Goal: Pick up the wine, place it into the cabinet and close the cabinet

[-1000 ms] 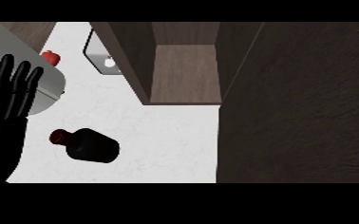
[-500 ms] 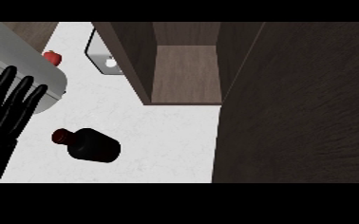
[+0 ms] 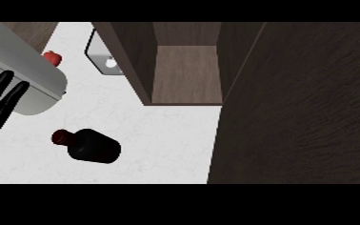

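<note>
Cabinet door [image 3: 295,109]: a broad dark brown panel with a wavy wood grain is seen swung open, filling the right of the view from top to bottom.

Counter [image 3: 169,133]: a white top with faint marbled veining is spread across the lower left and middle.

Cabinet [image 3: 186,71]: an open box of dark wood is set on the counter, with a lighter brown grained floor inside and darker side walls. No contents are visible in it.

Grey object [image 3: 28,78]: a smooth grey rounded casing is seen at the left edge, lying slantwise over the counter.

Wine [image 3: 93,145]: a squat, glossy black bottle with a dark red cap is laid on its side on the counter, cap towards the left, below the grey casing and well apart from the cabinet. No label or writing can be read on it.

Left hand [image 3: 10,97]: black fingers are shown straight and spread at the left edge, cut off by the frame; nothing is held, and the wine is not touched.

Pale framed object [image 3: 105,57]: a rounded rectangular thing with a dark rim is placed just beside the cabinet's left wall; its kind cannot be told.

Red object [image 3: 52,58]: a small red item is partly hidden behind the grey casing.
</note>
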{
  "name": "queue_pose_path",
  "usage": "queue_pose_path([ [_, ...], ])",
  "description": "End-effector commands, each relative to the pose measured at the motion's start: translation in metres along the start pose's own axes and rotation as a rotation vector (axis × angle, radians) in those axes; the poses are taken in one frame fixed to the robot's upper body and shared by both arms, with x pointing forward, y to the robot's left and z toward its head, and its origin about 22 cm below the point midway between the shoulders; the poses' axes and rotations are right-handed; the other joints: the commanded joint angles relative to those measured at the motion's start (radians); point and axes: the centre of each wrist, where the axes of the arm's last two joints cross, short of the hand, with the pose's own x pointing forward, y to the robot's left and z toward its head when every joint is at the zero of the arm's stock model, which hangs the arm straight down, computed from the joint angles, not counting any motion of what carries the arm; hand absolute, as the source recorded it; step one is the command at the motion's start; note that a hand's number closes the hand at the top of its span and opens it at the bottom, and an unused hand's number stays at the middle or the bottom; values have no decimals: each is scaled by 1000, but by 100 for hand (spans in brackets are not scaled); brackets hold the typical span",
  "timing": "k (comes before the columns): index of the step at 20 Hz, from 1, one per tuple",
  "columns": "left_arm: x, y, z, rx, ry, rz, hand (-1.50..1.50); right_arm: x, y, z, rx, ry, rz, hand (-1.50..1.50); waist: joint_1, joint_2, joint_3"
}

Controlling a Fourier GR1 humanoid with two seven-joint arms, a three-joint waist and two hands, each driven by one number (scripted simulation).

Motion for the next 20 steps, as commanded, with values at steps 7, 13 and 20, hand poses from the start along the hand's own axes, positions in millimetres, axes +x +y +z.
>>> queue_pose_path([
  [7,31,-11,14,5,6,-28,-150,43,4,23,-22,-35,11,-150,-3,-3,0],
  [13,10,6,8,35,28,-37,-150,48,18,17,-28,-28,-15,-150,-3,-2,-2],
  [20,3,6,2,50,56,-45,-150,49,19,15,-41,-32,9,-150,-11,-2,-1],
])
